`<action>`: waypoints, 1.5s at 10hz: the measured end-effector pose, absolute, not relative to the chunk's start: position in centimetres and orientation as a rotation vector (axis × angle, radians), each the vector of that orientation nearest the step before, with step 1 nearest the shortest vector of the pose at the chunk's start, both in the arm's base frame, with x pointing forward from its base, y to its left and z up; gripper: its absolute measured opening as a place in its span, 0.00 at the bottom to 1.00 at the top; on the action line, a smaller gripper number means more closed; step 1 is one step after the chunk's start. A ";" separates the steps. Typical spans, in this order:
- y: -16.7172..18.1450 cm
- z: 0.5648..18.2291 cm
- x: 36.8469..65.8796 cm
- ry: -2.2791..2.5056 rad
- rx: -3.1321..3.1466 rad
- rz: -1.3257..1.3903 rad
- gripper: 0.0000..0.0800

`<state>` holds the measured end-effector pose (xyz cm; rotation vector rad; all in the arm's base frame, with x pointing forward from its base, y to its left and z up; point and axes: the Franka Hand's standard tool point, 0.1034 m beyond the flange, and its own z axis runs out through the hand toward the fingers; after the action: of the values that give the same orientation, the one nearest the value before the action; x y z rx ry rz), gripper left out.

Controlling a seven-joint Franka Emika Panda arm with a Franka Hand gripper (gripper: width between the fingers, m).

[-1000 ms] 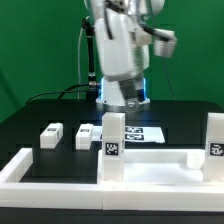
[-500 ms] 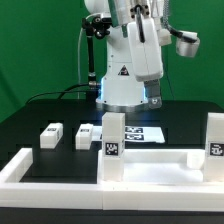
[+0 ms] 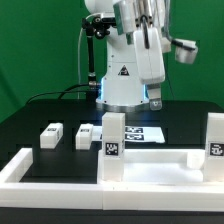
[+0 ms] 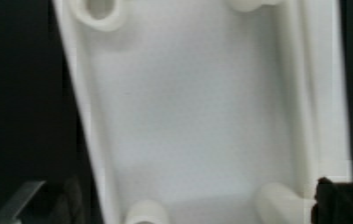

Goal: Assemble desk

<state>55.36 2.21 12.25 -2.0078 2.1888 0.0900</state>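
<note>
Low in the exterior frame, the wide white recessed plastic tabletop slab (image 3: 160,170) carried two white rectangular leg blocks (image 3: 113,140) upright, seemingly fitted, two more (image 3: 50,135) lay loose at centre left, and the two-finger gripper (image 4: 182,198) hung over the slab spread wide and empty, so roughly halfway!

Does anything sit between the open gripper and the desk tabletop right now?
Nothing visible does. The wrist view shows the tabletop, its recessed face bare, right ahead of the open gripper. In the exterior view, two leg blocks stand upright at its ends.

Bright even light, soft shadows; wrist view blurred (whites washed out)
</note>
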 end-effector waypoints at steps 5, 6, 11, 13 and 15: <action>3.2 4.1 50.9 2.198 -2.114 0.038 0.81; 3.3 3.2 50.8 2.199 -2.119 0.034 0.81; 3.7 1.7 51.7 2.204 -2.141 0.071 0.81; 3.7 1.7 51.7 2.204 -2.141 0.072 0.78; 3.7 1.6 51.7 2.204 -2.141 0.072 0.56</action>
<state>51.66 3.65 1.65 -2.1414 2.2037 0.0717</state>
